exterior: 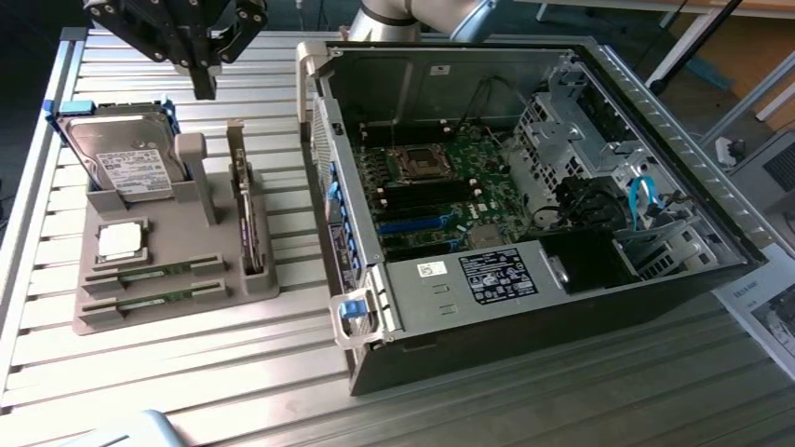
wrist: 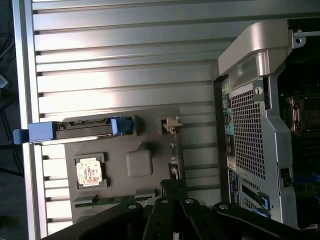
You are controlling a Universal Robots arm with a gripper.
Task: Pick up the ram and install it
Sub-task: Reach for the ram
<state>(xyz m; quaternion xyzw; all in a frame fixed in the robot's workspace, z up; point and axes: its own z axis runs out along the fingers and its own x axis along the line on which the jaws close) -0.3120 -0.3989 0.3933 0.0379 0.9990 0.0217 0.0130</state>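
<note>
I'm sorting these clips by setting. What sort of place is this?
Probably a robotics lab or workshop bench for computer assembly: an open black desktop computer case with its green motherboard exposed, a grey plastic parts holder carrying a silver hard drive, all on a ribbed aluminium table.

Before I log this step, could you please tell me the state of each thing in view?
Tool: shut, empty, hanging above the holder.
Ram: two sticks, both seated in the holder's slots.
Drive: standing upright in the holder.
Processor: lying flat in its recess.
Case: open, side panel off, lying on its side.
</note>
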